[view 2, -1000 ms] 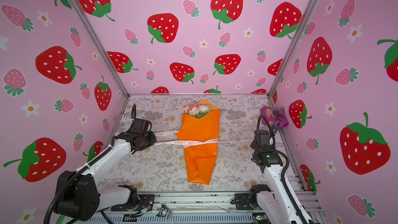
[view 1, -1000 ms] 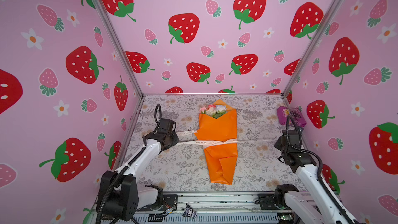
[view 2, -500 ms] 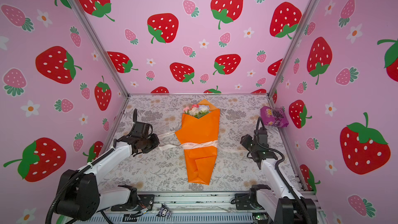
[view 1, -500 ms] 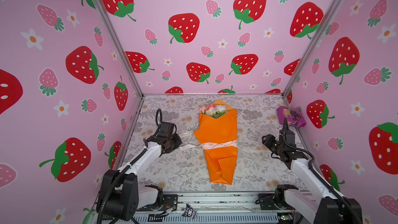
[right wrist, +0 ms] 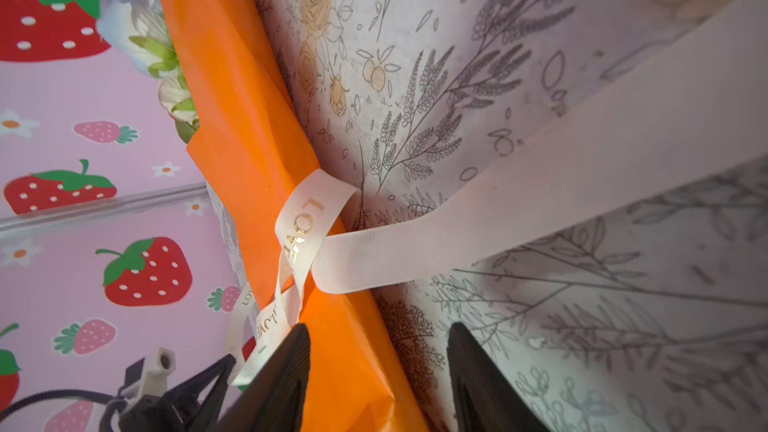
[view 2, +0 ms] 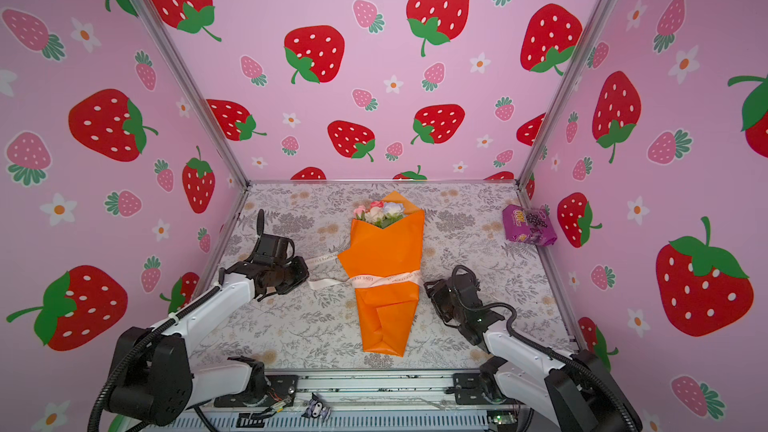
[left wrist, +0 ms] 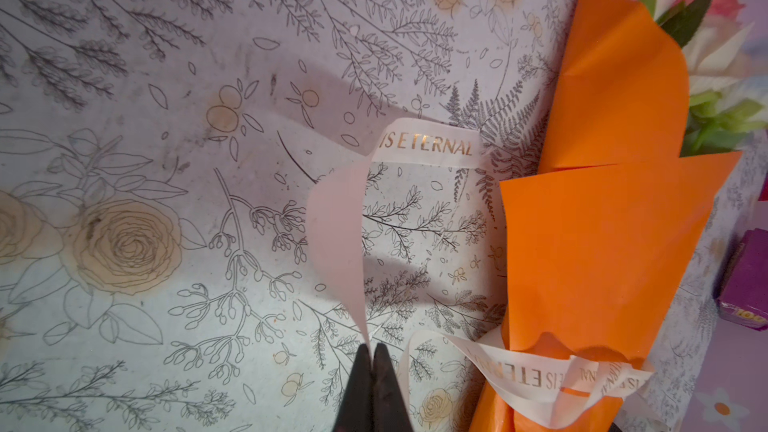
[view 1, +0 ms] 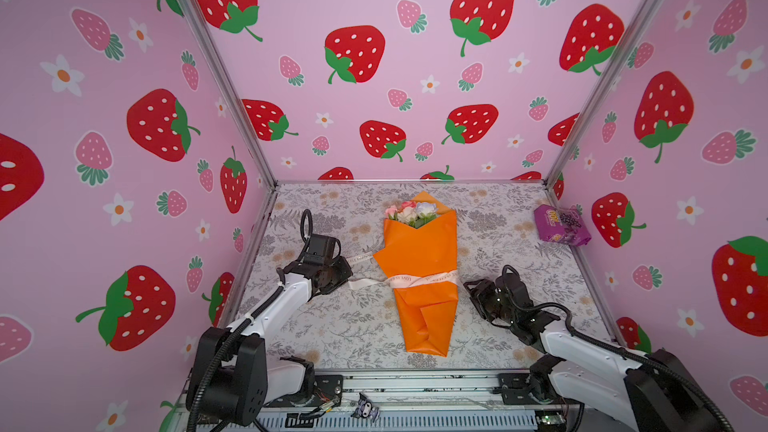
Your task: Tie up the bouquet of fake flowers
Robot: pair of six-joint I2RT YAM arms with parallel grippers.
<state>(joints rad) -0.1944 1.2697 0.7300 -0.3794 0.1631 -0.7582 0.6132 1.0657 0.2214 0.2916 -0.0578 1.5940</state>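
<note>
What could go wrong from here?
1. The left hand is shut on the cream ribbon and the right hand is open, so a pull from the left could drag it loose or shift the bouquet.
2. The right hand sits at the orange wrapping paper; closing may pinch paper, not ribbon.

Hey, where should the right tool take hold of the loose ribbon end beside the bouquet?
Probably the flat ribbon just past where it leaves the bouquet. That band runs out over the table, so the open right tool could come low from the bouquet's right side and close on its two faces. The shut left tool pinches the other end.
</note>
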